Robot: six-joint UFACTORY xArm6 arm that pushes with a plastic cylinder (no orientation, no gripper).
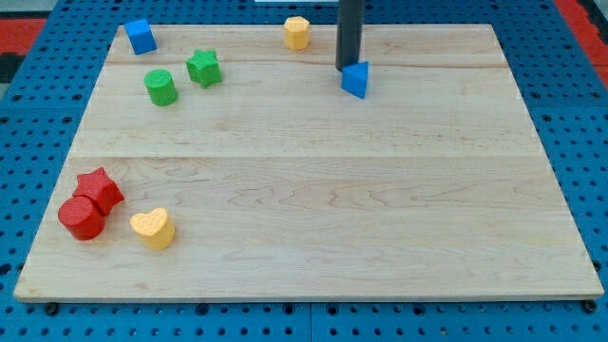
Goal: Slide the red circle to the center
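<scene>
I am standing my tip (348, 66) near the top edge of the board (313, 190), right of its middle, touching or just beside the blue triangle block (355, 80) on its upper left side. I have no jaws to hold apart or together; I am working with a bare rod only. The red circle (81, 218) is sitting far away by the bottom left corner, pressed against the red star (100, 189) above it, with the yellow heart (153, 229) just to its right. I judge I am only beginning the approach: nothing is touching the red circle. Next I am needing to travel across to that corner, get round to the circle's lower left side, and push toward the center without dragging the star or heart along.
</scene>
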